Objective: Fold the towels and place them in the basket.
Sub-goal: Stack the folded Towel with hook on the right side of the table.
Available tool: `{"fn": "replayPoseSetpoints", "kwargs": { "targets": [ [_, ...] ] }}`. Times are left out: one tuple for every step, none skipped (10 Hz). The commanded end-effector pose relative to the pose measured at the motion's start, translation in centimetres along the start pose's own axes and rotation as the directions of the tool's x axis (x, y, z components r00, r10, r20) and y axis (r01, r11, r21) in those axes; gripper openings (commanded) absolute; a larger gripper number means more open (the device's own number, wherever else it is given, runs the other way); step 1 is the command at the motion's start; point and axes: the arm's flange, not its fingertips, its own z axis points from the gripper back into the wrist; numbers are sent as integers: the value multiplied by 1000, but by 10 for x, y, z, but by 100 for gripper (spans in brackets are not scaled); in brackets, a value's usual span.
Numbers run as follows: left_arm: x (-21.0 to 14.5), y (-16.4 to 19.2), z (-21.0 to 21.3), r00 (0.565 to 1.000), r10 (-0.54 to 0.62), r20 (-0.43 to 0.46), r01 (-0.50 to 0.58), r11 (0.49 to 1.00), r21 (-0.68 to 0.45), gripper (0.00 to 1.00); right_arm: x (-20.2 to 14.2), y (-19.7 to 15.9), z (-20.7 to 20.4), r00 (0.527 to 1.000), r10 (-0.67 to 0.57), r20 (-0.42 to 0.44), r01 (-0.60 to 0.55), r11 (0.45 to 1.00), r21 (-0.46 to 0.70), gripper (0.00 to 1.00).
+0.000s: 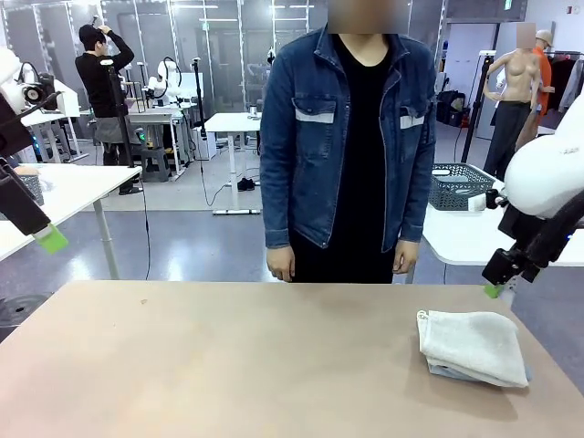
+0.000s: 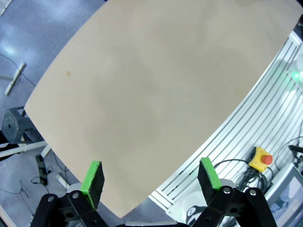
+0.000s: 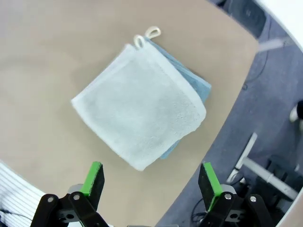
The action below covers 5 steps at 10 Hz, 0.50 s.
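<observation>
Below the open right jaws (image 3: pixel 150 182) lie stacked towels (image 3: pixel 139 111).

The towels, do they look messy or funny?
A little. The cream-white towel lies folded on the blue towel, skewed so blue edges peek out, and the stack sits close to the table's edge. Nothing looks spilled or damaged.

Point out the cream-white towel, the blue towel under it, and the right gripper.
cream-white towel (image 3: pixel 142 106), right wrist view, middle of its top face.
blue towel (image 3: pixel 199 85), right wrist view, exposed edge.
right gripper (image 3: pixel 150 179), right wrist view, midway between fingertips.
</observation>
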Motion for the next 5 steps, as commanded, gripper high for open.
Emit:
{"fn": "replayPoseSetpoints", "kwargs": {
  "targets": [
    [0, 0, -2, 1000, -2, 14, 2, 1000, 11, 100, -21, 32, 42, 982, 176, 63, -177, 984, -1, 100],
    [0, 0, -2, 1000, -2, 14, 2, 1000, 11, 100, -24, 47, 65, 970, 226, 90, -224, 974, -25, 100],
    [0, 0, -2, 1000, -2, 14, 2, 1000, 11, 100, -30, 64, 97, 951, 292, 97, -288, 956, -55, 100],
    [0, 0, -2, 1000, -2, 14, 2, 1000, 11, 100, -34, 80, 128, 922, 366, 128, -362, 930, -56, 100],
    [0, 0, -2, 1000, -2, 14, 2, 1000, 11, 100, -35, 94, 157, 901, 408, 146, -400, 913, -79, 100]
  ]
}}
